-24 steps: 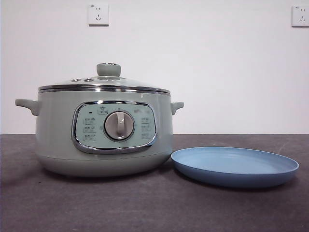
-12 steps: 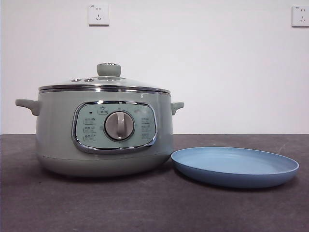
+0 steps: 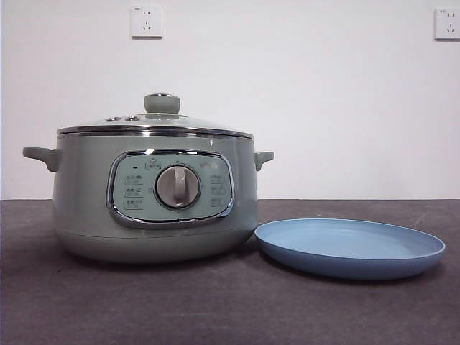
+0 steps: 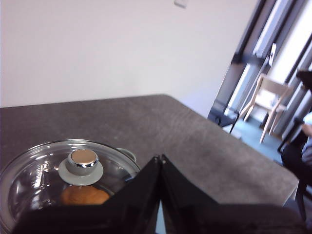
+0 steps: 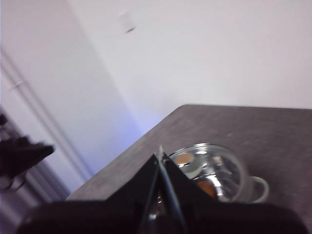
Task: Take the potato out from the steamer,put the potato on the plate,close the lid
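Fingers of left gripper (image 4: 160,157) pressed together tip to tip, holding nothing, raised above the table (image 3: 230,309) beside the steamer (image 3: 154,198). Fingers of right gripper (image 5: 160,155) likewise closed and empty, high over the opposite side of the steamer; view blurred. Neither arm visible in front view. Lid (image 3: 154,123) seated on the chrome rim, mint-green knob (image 4: 83,160) with chrome cap at centre, 2 vents near it. Potato (image 4: 84,196) orange-brown, inside the steamer, seen through the glass below the knob. Plate (image 3: 350,248) light blue, bare, flat on the dark table just beside the steamer. 2 wall sockets (image 3: 146,21) on the white wall behind.
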